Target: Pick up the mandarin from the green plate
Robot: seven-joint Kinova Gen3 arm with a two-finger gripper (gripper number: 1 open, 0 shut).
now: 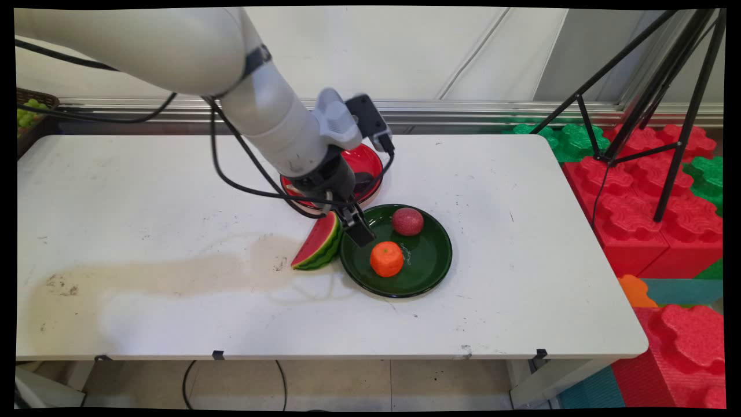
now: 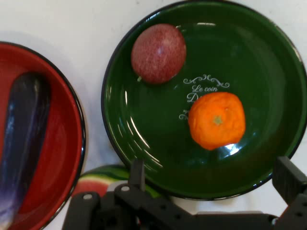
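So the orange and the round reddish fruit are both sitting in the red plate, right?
Not quite. The orange and the round reddish fruit are both sitting in the green plate, not the red one. The hand view shows it clearly.

A glossy dark green round plate [image 2: 144, 139] bears white scrolled lettering. On it: a bright orange mandarin [image 2: 217, 120] and a speckled maroon round fruit [image 2: 159, 53]. The red plate [image 2: 62, 158] carries a dark purple aubergine [image 2: 24, 134]. The watermelon wedge [image 1: 317, 243] shows red flesh and striped green rind.

robot lab: tripod [image 1: 654, 110], foam blocks [image 1: 642, 202], white table [image 1: 145, 202]
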